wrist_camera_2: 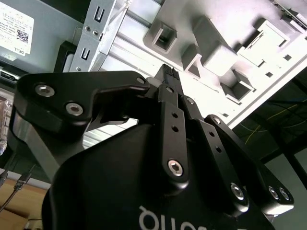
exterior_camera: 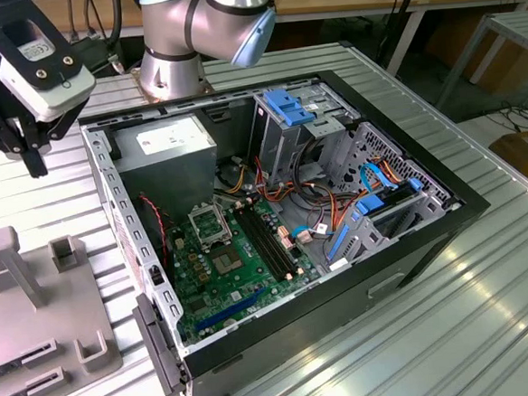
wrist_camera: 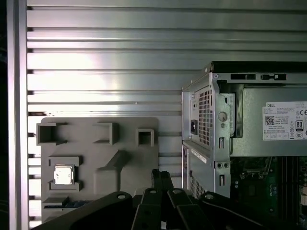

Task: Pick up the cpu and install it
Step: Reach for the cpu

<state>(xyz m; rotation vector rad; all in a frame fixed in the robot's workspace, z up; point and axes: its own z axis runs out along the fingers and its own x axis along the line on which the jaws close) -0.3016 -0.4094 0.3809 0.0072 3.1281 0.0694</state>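
The jaws are closed and empty, well apart from the chip [wrist_camera: 63, 175] on its grey tray [wrist_camera: 129, 163]. Descending shut, they could knock it askew.

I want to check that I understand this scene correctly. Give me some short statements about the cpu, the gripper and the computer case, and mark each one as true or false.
1. The cpu lies in a pocket of the grey fixture plate. True.
2. The gripper holds the cpu. False: its fingers are shut on nothing, and the cpu is on the plate.
3. The computer case is open and shows a green motherboard. True.
4. The gripper is inside the computer case. False: it hangs outside the case, toward the exterior view's left.
5. The case rests on a wooden table. False: it rests on a ribbed metal table.
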